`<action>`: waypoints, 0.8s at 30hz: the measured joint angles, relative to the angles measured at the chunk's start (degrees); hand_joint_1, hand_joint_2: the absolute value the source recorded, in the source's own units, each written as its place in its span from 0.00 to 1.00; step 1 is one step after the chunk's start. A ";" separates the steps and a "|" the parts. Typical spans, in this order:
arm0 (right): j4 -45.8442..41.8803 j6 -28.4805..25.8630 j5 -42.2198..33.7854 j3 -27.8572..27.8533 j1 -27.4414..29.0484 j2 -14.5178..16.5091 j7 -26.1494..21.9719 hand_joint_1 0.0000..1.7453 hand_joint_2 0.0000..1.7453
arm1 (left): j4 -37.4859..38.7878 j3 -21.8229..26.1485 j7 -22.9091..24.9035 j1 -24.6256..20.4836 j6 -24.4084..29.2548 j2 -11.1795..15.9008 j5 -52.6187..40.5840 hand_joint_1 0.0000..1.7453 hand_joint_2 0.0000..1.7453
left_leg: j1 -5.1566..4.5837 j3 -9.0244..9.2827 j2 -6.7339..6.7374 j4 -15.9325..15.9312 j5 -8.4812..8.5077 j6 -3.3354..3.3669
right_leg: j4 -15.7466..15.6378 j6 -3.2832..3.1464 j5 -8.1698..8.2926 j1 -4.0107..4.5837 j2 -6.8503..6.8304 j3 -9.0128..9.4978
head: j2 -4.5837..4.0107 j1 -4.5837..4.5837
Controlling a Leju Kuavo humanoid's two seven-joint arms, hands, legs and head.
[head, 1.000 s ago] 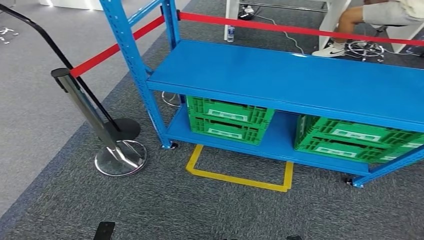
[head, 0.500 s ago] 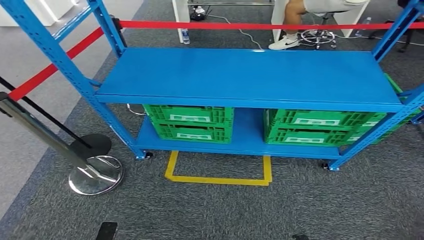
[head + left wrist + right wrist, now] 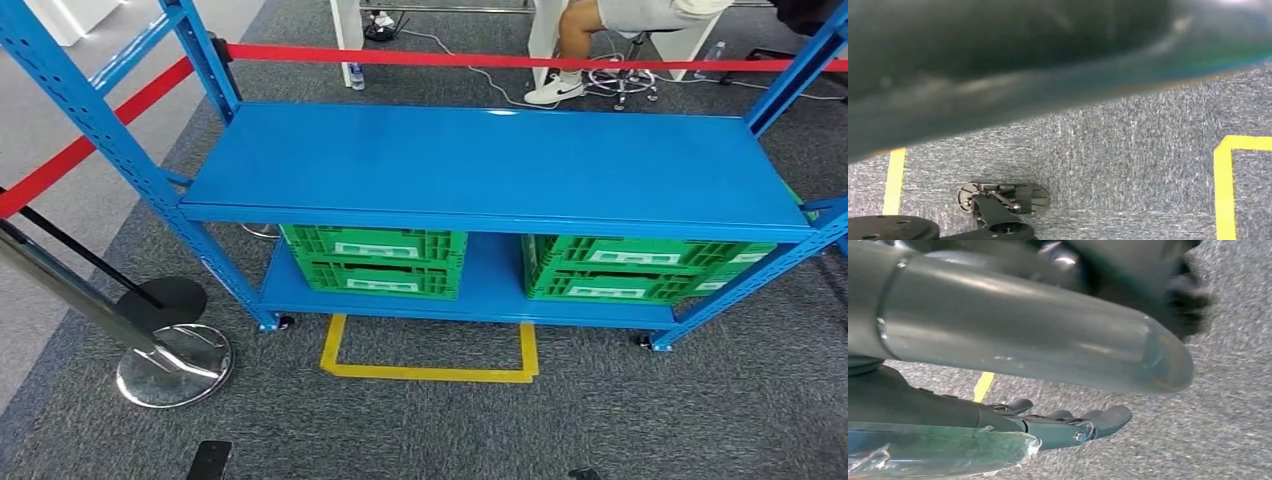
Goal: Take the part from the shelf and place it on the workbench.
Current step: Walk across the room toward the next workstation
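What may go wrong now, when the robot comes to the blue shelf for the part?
1. The top board of the blue shelf is bare, and the insides of the green crates are hidden under it, so the part may be hard to find.
2. The barrier post with its red belt stands close on the left; the left arm may catch it.
3. The right hand hangs low with fingers extended; raising it may hit the shelf edge.

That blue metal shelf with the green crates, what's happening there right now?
Nothing is being handled. The robot stands facing the blue metal shelf, looking down at it. Two stacks of green plastic crates sit on its bottom level, and a yellow taped rectangle marks the grey carpet in front. The right hand hangs over the carpet, fingers out straight, holding nothing. A person sits behind the red barrier belt.
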 joint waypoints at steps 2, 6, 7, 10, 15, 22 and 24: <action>0.01 0.00 0.00 0.02 0.30 -0.02 0.02 0.00 0.00 | 0.00 0.01 0.00 0.13 -0.01 -0.05 0.00 0.00 0.00 | 0.16 1.34 0.03 0.01 -1.05 -0.23 | -0.24 0.32 1.29 -0.22 -0.10 -1.75 | 0.00 0.02; 0.01 -0.01 0.00 0.03 0.59 -0.03 0.00 0.00 0.00 | 0.02 0.02 0.02 0.15 -0.01 -0.04 0.01 0.00 0.00 | 0.40 4.20 0.14 0.14 -3.77 -1.50 | -12.29 0.18 9.55 -0.41 -1.15 1.34 | 0.00 0.20; -0.01 0.00 0.00 0.04 0.59 -0.02 0.01 0.00 0.00 | 0.02 0.02 0.02 0.12 -0.01 -0.02 0.00 0.00 0.00 | 0.36 4.66 0.19 0.22 -4.27 -1.92 | -13.19 -0.35 10.00 -0.31 -1.25 1.79 | 0.00 0.26; -0.06 0.03 0.00 0.05 0.57 -0.02 -0.04 0.00 0.00 | 0.02 0.02 0.02 -0.09 0.02 -0.01 0.00 0.00 0.00 | 0.41 4.89 0.25 1.78 -4.25 -2.90 | -13.28 -1.97 9.30 -0.26 -0.76 3.03 | 0.00 0.24; -0.06 0.10 -0.49 0.02 0.48 -0.02 -0.49 0.00 0.00 | 0.02 0.02 0.02 -0.18 0.15 -0.03 0.08 0.00 0.00 | 0.41 -5.53 0.24 16.83 -8.66 -3.57 | -13.66 -3.16 6.96 -0.12 -0.17 6.01 | 0.00 -0.01; -0.04 0.01 -0.80 -0.03 0.74 0.27 -0.43 0.00 0.50 | 0.08 0.54 0.32 0.43 1.52 0.30 0.87 0.00 0.75 | -1.82 -8.26 -0.63 5.06 3.33 0.20 | -13.79 -2.91 2.87 0.85 0.93 10.38 | 0.00 0.06; -0.04 0.00 -1.07 -0.14 0.79 0.34 0.07 0.00 1.00 | 0.13 0.83 0.51 0.62 1.93 0.27 0.92 0.00 1.00 | -1.99 -8.01 -0.87 3.85 4.61 0.00 | -14.24 -2.66 2.47 0.88 1.16 10.78 | 0.00 0.10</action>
